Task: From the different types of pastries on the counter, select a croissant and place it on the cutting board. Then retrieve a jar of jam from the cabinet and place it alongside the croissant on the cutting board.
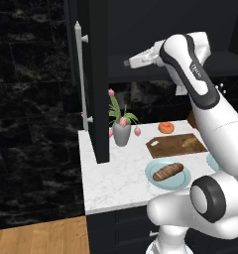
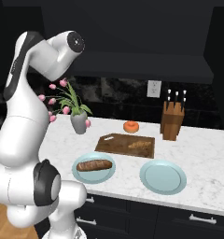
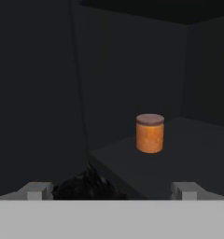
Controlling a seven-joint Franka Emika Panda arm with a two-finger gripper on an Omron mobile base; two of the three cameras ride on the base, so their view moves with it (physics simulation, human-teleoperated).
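The black cabinet [image 1: 98,79] stands with its door swung open, the silver bar handle [image 1: 82,74] facing left. My gripper [image 1: 126,63] is raised at the cabinet's opening. In the hand view the orange-red jar of jam [image 3: 150,133] stands upright on the dark shelf, ahead and a little right of my gripper [image 3: 112,191], well beyond it. The fingertips [image 3: 38,190] are wide apart, so the gripper is open and empty. The golden-tan croissant [image 1: 193,142] [image 2: 141,145] lies on the dark-brown cutting board [image 1: 166,147] [image 2: 115,144] on the white counter [image 1: 116,181].
An orange ring doughnut [image 2: 131,126] sits behind the board. A long brown loaf [image 2: 94,165] lies on a teal plate [image 2: 81,175]; a second teal plate [image 2: 163,176] is bare. A vase of tulips [image 1: 121,130] stands by the open door, and a knife block [image 2: 172,120] at the back right.
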